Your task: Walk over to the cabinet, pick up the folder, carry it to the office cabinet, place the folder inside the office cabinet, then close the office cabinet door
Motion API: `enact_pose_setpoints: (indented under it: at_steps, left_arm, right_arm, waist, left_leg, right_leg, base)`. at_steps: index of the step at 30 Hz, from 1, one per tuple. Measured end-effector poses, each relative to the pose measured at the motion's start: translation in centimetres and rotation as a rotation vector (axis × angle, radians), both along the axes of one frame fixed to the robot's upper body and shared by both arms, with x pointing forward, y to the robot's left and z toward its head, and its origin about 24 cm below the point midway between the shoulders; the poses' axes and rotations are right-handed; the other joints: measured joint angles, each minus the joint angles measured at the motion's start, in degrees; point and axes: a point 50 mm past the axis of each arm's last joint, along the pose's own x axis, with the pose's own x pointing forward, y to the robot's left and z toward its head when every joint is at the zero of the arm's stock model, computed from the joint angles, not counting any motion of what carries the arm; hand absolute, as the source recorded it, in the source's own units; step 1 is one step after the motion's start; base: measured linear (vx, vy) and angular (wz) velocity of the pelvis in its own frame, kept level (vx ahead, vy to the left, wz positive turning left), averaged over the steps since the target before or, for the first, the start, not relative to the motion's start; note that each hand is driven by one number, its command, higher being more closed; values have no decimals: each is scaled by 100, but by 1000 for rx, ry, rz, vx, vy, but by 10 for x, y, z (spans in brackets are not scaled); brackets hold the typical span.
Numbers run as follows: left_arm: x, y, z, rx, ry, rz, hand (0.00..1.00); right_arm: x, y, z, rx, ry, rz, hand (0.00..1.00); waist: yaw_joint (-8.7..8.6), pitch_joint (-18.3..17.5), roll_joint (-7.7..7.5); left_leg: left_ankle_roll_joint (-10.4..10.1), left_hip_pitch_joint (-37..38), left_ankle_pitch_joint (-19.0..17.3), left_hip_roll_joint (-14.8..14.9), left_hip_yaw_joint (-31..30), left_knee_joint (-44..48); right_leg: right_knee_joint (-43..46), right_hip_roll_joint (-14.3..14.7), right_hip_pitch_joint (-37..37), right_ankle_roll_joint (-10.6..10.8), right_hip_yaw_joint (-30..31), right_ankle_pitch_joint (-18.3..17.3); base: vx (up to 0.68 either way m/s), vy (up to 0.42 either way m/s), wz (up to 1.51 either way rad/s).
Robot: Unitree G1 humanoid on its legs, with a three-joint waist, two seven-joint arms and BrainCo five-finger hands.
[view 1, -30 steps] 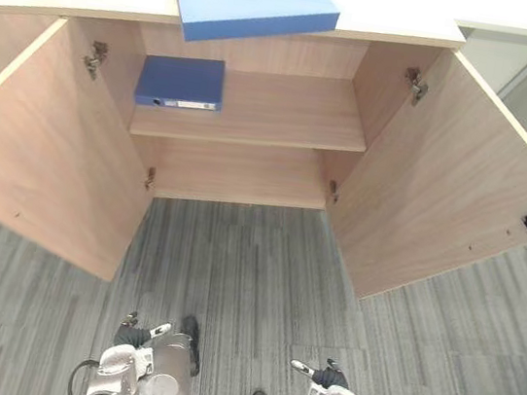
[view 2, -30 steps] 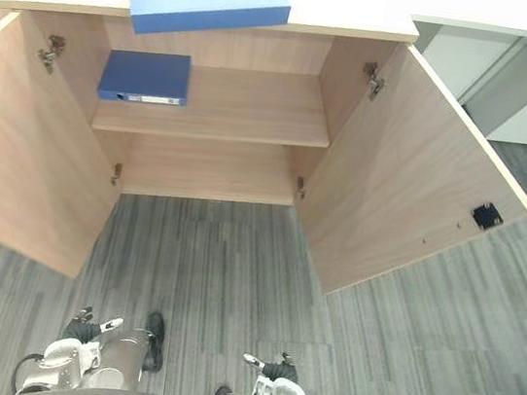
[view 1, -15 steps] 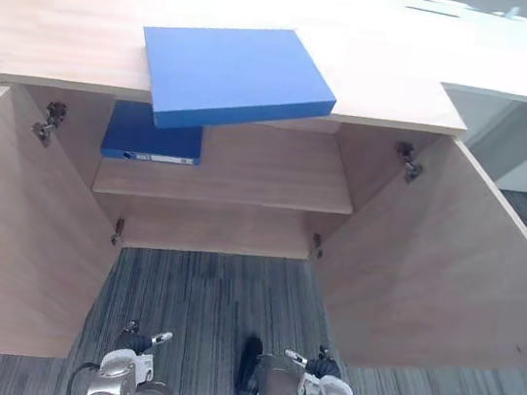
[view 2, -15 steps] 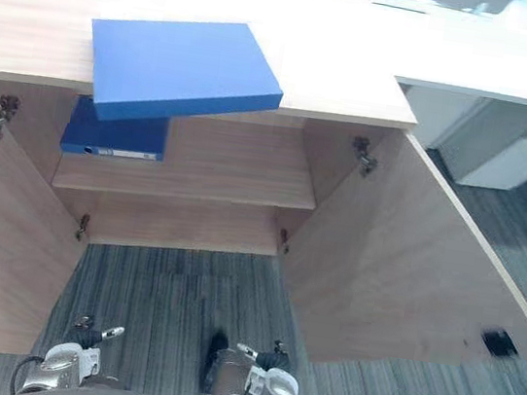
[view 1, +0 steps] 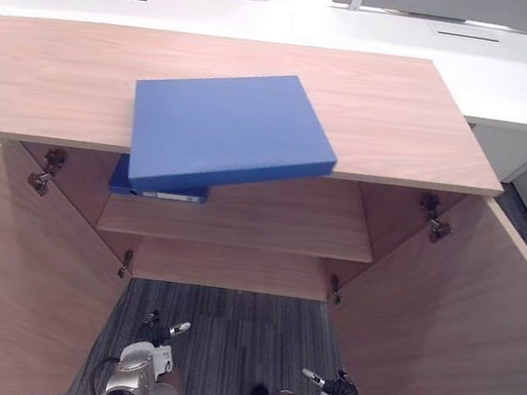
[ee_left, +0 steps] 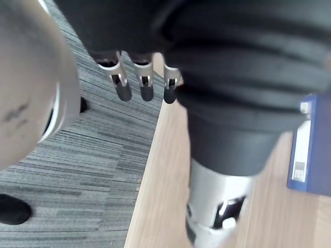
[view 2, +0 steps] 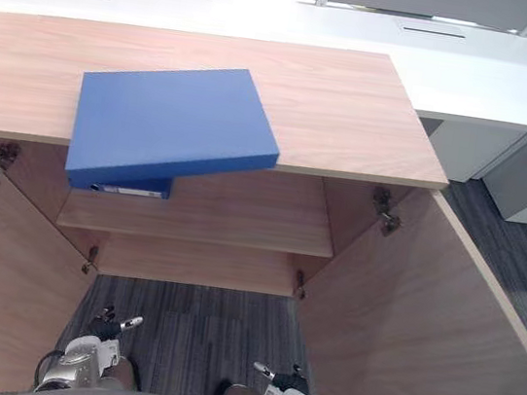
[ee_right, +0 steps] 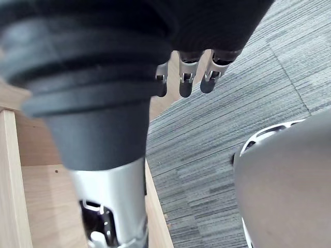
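Head-camera view, looking down at a light wood-grain cabinet (view 1: pixel 392 117) whose 2 doors, left door (view 1: pixel 5 289) and right door (view 1: pixel 462 324), stand swung open toward the robot. The flat rectangular bright-blue folder (view 1: pixel 229 129) lies on the cabinet top, left of centre, set at an angle with its near edge overhanging the front. Below it, a darker blue binder (view 1: pixel 162 189) lies flat at the left end of the inner wooden shelf (view 1: pixel 279 224) (mostly hidden by the folder). The left hand (view 1: pixel 161 332) and right hand (view 1: pixel 331 384) hang low over the grey striped carpet (view 1: pixel 244 337), well apart from the folder; the left fingers (ee_left: pixel 124 88) and right fingers (ee_right: pixel 186 85) are straight and relaxed, holding nothing. A long white desk (view 1: pixel 269 21) runs along the far side.
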Motion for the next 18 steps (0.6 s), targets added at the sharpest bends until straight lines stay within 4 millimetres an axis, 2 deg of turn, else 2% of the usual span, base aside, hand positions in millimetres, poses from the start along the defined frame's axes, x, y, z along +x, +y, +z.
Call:
enact_pose_setpoints:
  at_steps: [1, 4, 7, 12, 16, 18]
  left_arm:
    - [-2, 6, 0, 16, 5, -2, 0]
    - [-9, 13, -3, 35, 33, -6, 0]
    - [-16, 14, -6, 51, 57, -43, 0]
    - [-23, 17, -8, 73, 80, -81, 0]
    - [-21, 18, -5, 99, 62, -108, 0]
    - [-16, 19, 4, 144, -8, -105, 0]
  right_arm:
    - [-4, 5, -2, 16, 6, -12, 0]
    - [-7, 11, -4, 32, 15, -14, 0]
    - [-9, 10, -5, 30, 25, -12, 0]
    - [-15, 5, -7, 23, 56, -11, 0]
    - [-16, 3, -8, 17, 70, -3, 0]
    - [-14, 4, -8, 6, 67, 28, 0]
  waist:
    - [3, -82, -135]
    - [-11, -129, -207]
    - [-17, -214, -196]
    - [-30, -250, -107]
    - [-16, -283, -87]
    - [-16, -287, -117]
  left_leg:
    - [24, 86, 41, -147, 46, -227]
    - [93, 437, 139, -417, 204, -630]
    - [152, 756, 374, -662, 283, -1196]
    - [200, 1056, 831, -823, 100, -2023]
    - [272, 1202, 993, -892, -67, -2332]
    - [302, 1177, 1014, -951, -199, -2350]
  right_leg:
    - [-163, -112, 14, 91, 34, 67]
    - [-541, -273, 282, 218, 143, 246]
    - [-822, -357, 416, 278, 260, 407]
    - [-996, -328, 412, 283, 263, 522]
    - [-1055, -310, 454, 294, 256, 568]
    - [-1100, -340, 457, 297, 257, 590]
  base:
    - [97, 149, -3]
    - [79, 125, -11]
    - [-7, 92, -12]
    - [-59, 5, 0]
    - [-64, -1, 3]
    - [-44, 31, 6]
